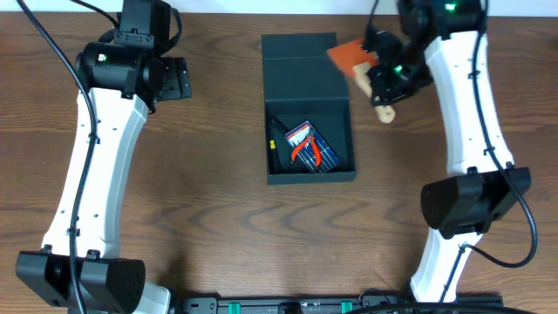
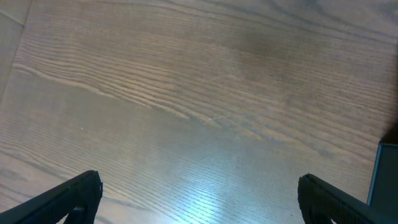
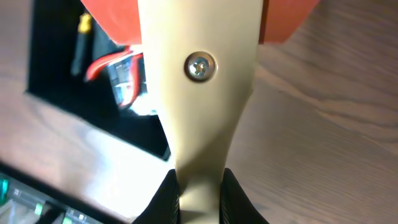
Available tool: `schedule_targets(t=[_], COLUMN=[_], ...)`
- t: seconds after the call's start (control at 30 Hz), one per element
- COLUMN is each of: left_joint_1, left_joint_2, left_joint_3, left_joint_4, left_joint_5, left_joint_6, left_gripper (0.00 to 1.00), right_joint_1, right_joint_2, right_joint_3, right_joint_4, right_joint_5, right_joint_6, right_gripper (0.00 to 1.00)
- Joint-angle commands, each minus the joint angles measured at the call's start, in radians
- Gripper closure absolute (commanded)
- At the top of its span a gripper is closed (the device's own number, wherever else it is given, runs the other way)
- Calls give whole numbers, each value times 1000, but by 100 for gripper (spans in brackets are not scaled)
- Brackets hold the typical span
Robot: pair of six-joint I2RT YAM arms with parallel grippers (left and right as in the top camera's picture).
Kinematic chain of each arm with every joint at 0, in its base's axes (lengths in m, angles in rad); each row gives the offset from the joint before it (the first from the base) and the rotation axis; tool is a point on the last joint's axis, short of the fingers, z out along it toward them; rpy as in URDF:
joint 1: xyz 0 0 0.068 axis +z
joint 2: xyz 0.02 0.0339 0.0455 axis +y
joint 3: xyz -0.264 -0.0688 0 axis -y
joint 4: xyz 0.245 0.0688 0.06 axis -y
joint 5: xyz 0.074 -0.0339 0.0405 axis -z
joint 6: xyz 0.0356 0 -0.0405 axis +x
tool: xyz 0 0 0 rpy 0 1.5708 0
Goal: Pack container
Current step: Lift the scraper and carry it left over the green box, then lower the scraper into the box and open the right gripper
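Note:
The dark teal-grey container [image 1: 309, 177] stands open at the table's middle, its flap lid [image 1: 301, 65] laid back. Inside lie red-handled pliers [image 1: 302, 146], a blue pack [image 1: 323, 155] and a black tool with a yellow tip [image 1: 274, 144]. My right gripper [image 1: 384, 83] is shut on the beige handle [image 3: 196, 93] of a scraper with an orange blade [image 1: 349, 54], held above the table just right of the lid. In the right wrist view the gripper [image 3: 199, 193] clamps the handle, with the container [image 3: 56, 81] at the left. My left gripper [image 1: 179, 78] is open and empty left of the box.
The left wrist view shows bare wood between the open fingers [image 2: 199, 199], with the container's edge [image 2: 385, 177] at the far right. A black rail [image 1: 288, 305] runs along the table's front edge. The arm bases stand at the front left and front right.

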Motion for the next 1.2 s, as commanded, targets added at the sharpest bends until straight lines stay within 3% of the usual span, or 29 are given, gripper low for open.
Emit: schedule_targets(t=[0.0,0.43,1.17], left_joint_1=[4,4,4], left_joint_2=[-4,-4,-4], left_joint_3=[-3,-3,-3], left_joint_4=[-2,-2,-2], left_joint_5=[-2,-2,-2], left_joint_6=[-17,-17,-17], left_gripper=[1,1,1], right_joint_1=[66,187,186], right_joint_2=[-33,-32,-32], right_joint_3=[18,-49,-463], right_joint_4=[-6,-5,221], right_joint_5=[-30,-23,-23], right_joint_6=[-43,-108,-137], right_gripper=[99,99,99])
